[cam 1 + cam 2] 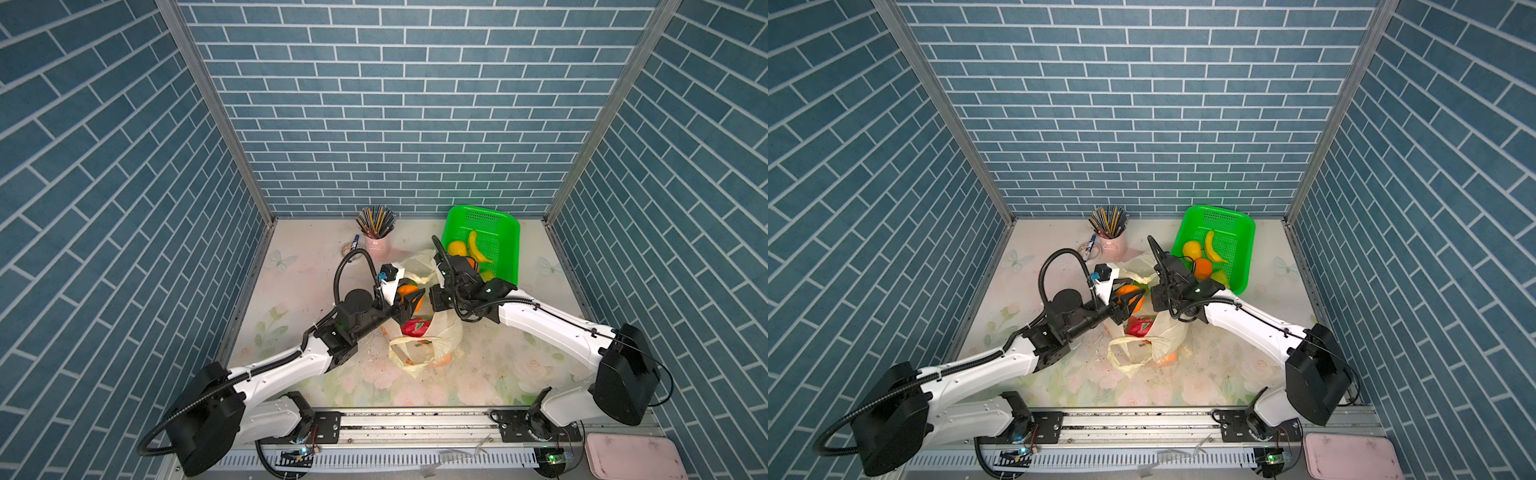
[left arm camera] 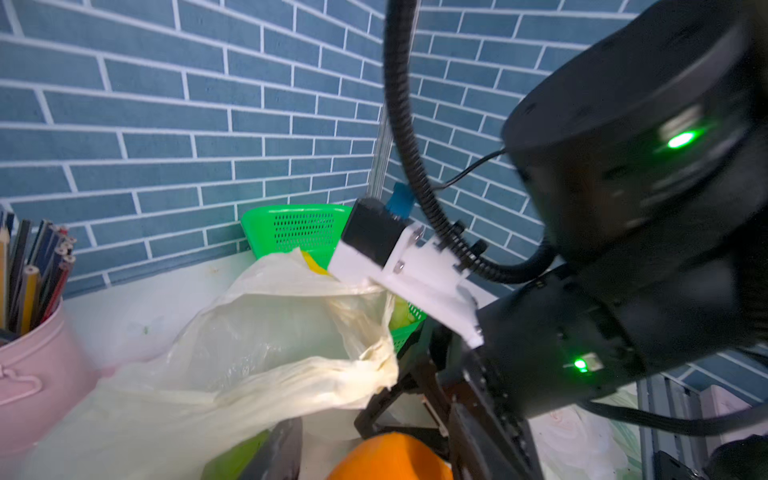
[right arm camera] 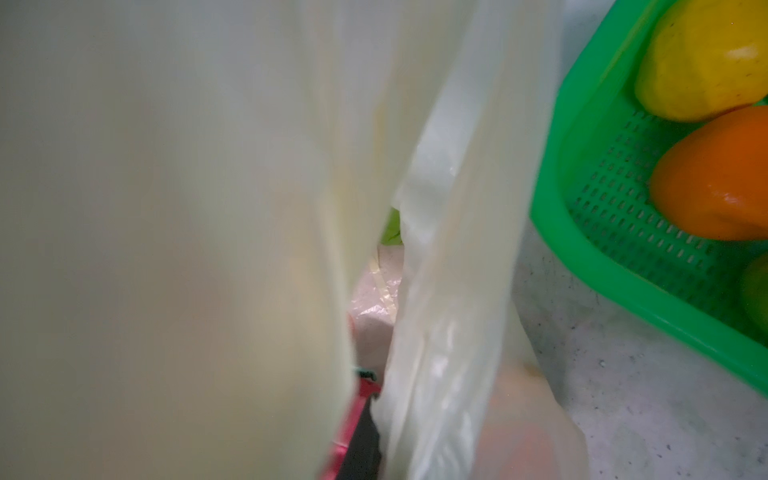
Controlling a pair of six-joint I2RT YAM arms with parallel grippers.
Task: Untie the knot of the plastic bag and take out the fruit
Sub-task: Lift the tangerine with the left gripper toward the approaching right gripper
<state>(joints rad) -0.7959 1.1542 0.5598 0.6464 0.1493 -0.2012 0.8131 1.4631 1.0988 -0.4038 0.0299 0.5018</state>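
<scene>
The plastic bag [image 1: 449, 330] lies crumpled at the middle of the worktop [image 1: 519, 365], between the two arms. Its mouth gapes, and one loop handle [image 1: 405, 360] is spread open toward the lower edge of the frame. No knot shows in any view, so I judge the untying done.

An orange fruit [image 1: 405, 288] sits just above the bag's left side, with the left pincer [image 1: 411, 301] clamped around it. A pink-red dragon fruit [image 1: 415, 327] lies in the bag's opening just below. Another orange one [image 1: 442, 359] shows through the film at the bag's lower end. A green fruit [image 2: 237, 457] appears beside the bag film in the left wrist view.

The right pincer [image 1: 436, 301] is at the bag's upper right. In the left wrist view the bag's rim gathers to a bunch at its tips. Film covers most of the right wrist view, and I cannot tell whether the jaws are clamped on the rim or parted.

The green basket [image 1: 482, 216], right of centre toward the back wall, holds a yellow fruit [image 1: 456, 248], a banana [image 1: 476, 247], an orange [image 1: 1203, 268] and a green one [image 1: 1219, 276]. I judge the unloading partly done: the gripped orange needs carrying across, and at least three fruits remain. A pink pencil cup [image 1: 377, 245] stands well apart at the back.
</scene>
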